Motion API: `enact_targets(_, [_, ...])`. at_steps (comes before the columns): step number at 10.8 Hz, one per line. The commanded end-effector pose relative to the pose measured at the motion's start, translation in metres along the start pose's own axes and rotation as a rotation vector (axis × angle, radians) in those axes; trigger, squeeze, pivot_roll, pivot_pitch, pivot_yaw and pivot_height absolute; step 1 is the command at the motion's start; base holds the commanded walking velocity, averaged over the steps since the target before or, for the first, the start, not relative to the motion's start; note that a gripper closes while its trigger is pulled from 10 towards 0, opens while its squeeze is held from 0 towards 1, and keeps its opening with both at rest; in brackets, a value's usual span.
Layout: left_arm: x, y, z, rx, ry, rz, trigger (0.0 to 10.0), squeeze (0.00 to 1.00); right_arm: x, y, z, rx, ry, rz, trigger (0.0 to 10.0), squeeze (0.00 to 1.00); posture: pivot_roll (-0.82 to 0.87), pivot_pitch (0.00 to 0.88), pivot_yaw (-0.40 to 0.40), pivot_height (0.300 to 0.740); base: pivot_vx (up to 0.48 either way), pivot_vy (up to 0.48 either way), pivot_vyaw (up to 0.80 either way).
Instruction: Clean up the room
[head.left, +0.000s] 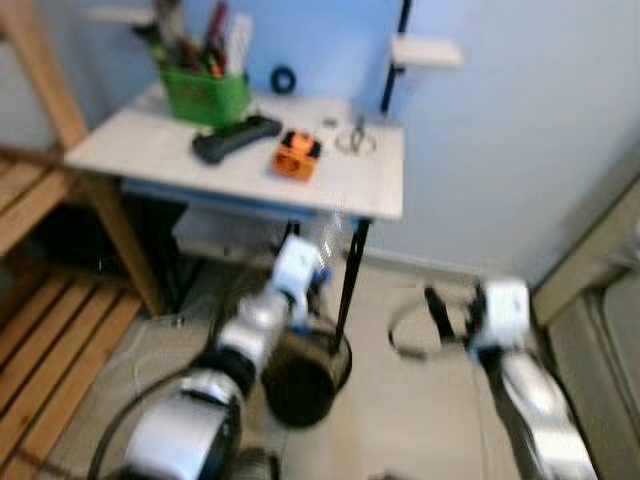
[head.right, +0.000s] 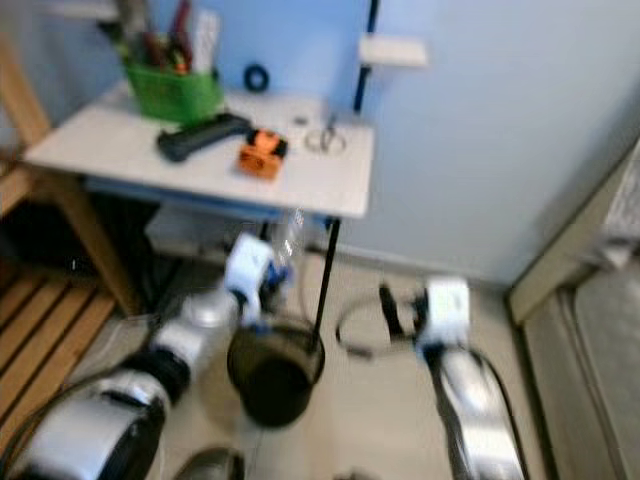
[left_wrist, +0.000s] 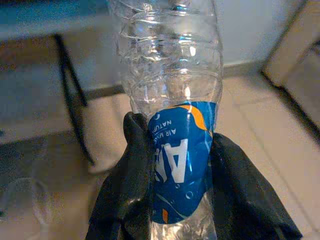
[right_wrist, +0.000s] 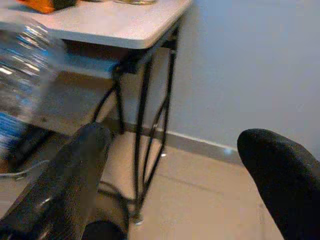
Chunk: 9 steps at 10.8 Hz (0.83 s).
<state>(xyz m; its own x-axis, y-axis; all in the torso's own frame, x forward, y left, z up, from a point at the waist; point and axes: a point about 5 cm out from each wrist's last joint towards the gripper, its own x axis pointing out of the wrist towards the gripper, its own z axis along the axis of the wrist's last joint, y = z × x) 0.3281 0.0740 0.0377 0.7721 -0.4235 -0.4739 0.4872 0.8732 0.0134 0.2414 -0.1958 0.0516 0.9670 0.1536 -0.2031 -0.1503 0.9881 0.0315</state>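
Observation:
My left gripper (left_wrist: 182, 170) is shut on a clear plastic water bottle (left_wrist: 170, 100) with a blue label, its black fingers (left_wrist: 135, 170) pressing on both sides of the label. In the eye views the bottle (head.left: 330, 235) hangs just above a round black bin (head.left: 305, 375) that stands on the floor by the table leg. My right gripper (head.left: 440, 312) is open over the tiled floor to the right of the bin, with nothing between its fingers (right_wrist: 75, 175).
A white table (head.left: 150, 150) against the blue wall carries a green basket (head.left: 205, 95), a black handset (head.left: 235, 138), an orange block (head.left: 297, 155) and scissors (head.left: 355, 140). Wooden slats (head.left: 50, 340) lie at the left. A dark cable (head.left: 400, 340) loops in the air by my right gripper. Beige furniture (head.left: 600, 300) stands at the right.

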Motion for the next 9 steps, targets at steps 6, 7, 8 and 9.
enact_targets(6, [0.0, -0.01, -0.025, 0.093, 0.117, 0.028, 10.0, 0.0, -0.039, -0.013, 0.016, -0.044, 0.05, 0.086, 10.0, 0.07, -0.14, 0.056, -0.164, 0.7, 0.0, 0.0, 0.0])
enact_targets(7, [-0.003, -0.001, -0.028, 0.114, 0.139, 0.078, 10.0, 0.0, -0.041, -0.017, 0.017, -0.049, 0.061, 0.087, 10.0, 0.05, -0.14, 0.064, -0.168, 0.7, 0.0, 0.0, 0.0])
enact_targets(8, [-0.005, 0.008, -0.03, 0.157, 0.158, 0.12, 10.0, 0.0, -0.043, -0.017, 0.016, -0.049, 0.072, 0.085, 10.0, 0.04, -0.14, 0.068, -0.17, 0.7, 0.0, 0.0, 0.0])
enact_targets(9, [-0.011, 0.024, -0.037, 0.186, 0.2, 0.195, 10.0, 0.0, -0.046, -0.011, 0.015, -0.034, 0.096, 0.102, 10.0, 0.04, -0.14, 0.082, -0.165, 0.7, 0.0, 0.0, 0.0])
